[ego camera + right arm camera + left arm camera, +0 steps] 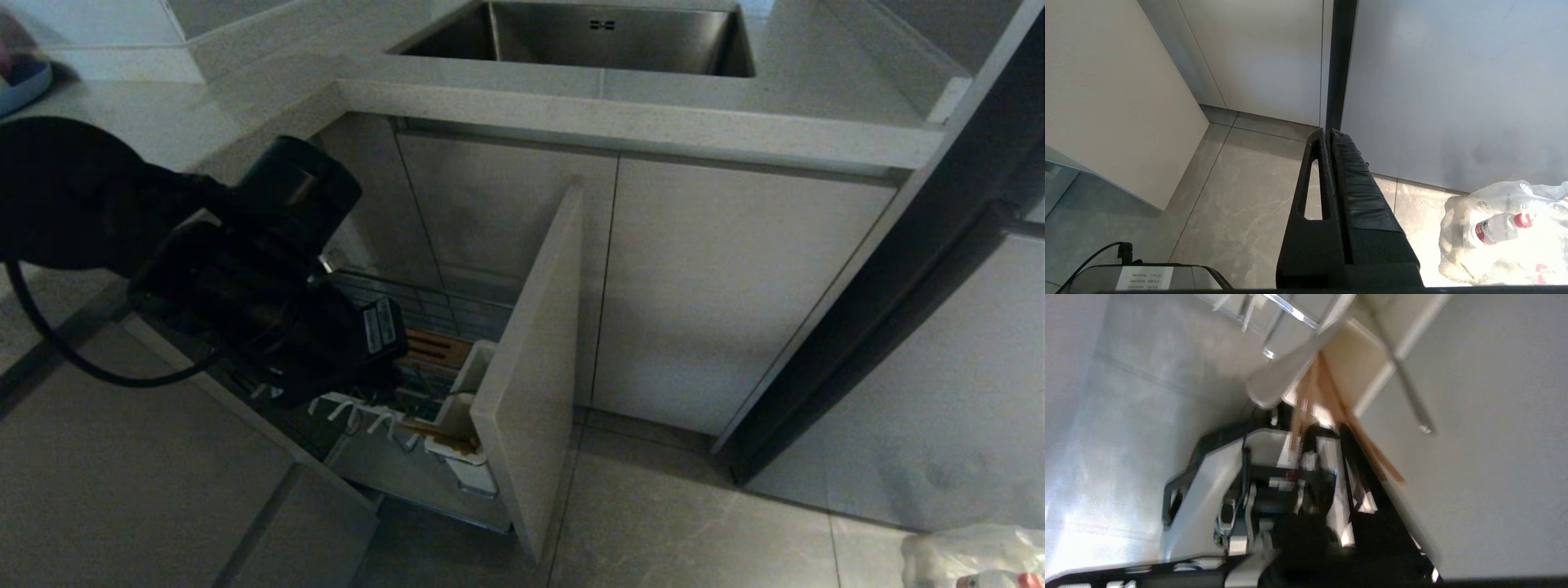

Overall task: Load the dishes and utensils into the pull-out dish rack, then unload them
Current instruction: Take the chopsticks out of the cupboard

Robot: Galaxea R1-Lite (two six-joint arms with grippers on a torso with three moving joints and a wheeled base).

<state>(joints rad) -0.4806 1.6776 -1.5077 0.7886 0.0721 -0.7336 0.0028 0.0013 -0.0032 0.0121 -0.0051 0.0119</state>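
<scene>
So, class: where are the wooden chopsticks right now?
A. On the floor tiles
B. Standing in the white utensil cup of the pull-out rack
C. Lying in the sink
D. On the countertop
B: the chopsticks poke out of the white utensil cup behind the rack's door front.

The left arm (122, 204) reaches in from nine o'clock of the head view, its black wrist angled down toward five o'clock. The left gripper (1306, 428) points downward, and whether its jaws are parted cannot be made out. The right gripper (1329, 134) hangs idle, pointing out roughly level, its two black fingers (1349, 175) pressed flat together with nothing between them.
</scene>
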